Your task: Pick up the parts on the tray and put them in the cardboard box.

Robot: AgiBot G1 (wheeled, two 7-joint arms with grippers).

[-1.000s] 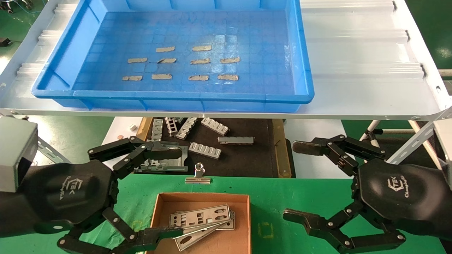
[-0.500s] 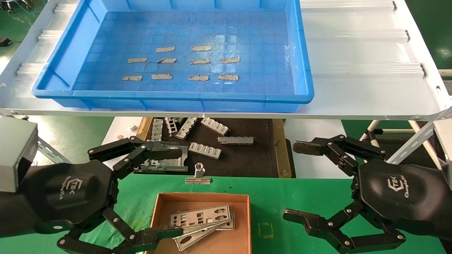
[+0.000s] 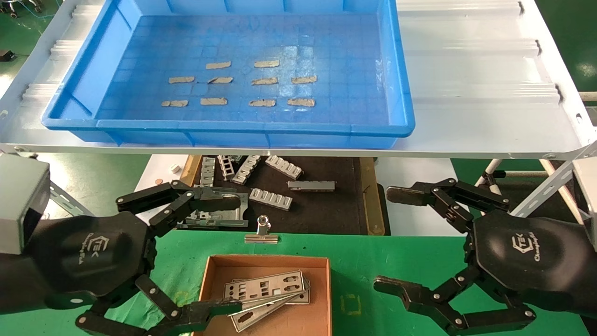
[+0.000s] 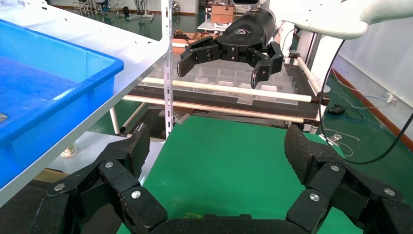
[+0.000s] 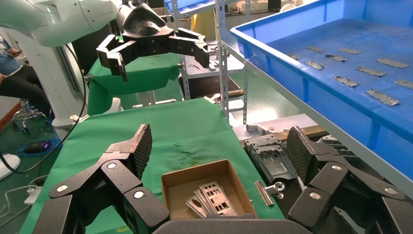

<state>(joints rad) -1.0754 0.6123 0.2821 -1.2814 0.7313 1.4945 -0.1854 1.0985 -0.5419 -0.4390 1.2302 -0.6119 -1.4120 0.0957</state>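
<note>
Nothing has changed over the last second: both arms hang in the same place, and the plates lie just as they did, so the work looks to be at a standstill, most likely finished. The blue tray (image 3: pixel 224 133) on the upper shelf holds no silver plates now, only small grey tape-like strips (image 3: pixel 267 63) stuck in rows on its gridded floor. The parts (image 3: pixel 266 291) sit in the cardboard box (image 3: pixel 268 262) on the green surface (image 3: pixel 396 254), a loose fan of punched plates overlapping one another, one corner poking toward the box's near edge. The left gripper (image 3: pixel 228 254) hovers just beside the box on its left, fingers spread wide and holding nothing, its lower finger reaching over the box's near left corner, close to the plates; whether it touches them cannot be told. The right gripper (image 3: pixel 392 240) hangs to the right of the box, apart from it, fingers likewise released and empty. Below the shelf a dark mat (image 3: pixel 326 212) carries chunky ribbed metal pieces (image 3: pixel 270 198) and one more flat plate (image 3: pixel 214 217) behind the left gripper's upper finger, off the tray, and a binder clip (image 3: pixel 262 232) sits at the green surface's far edge. Judging from the bare tray, no pick remains to be made
</note>
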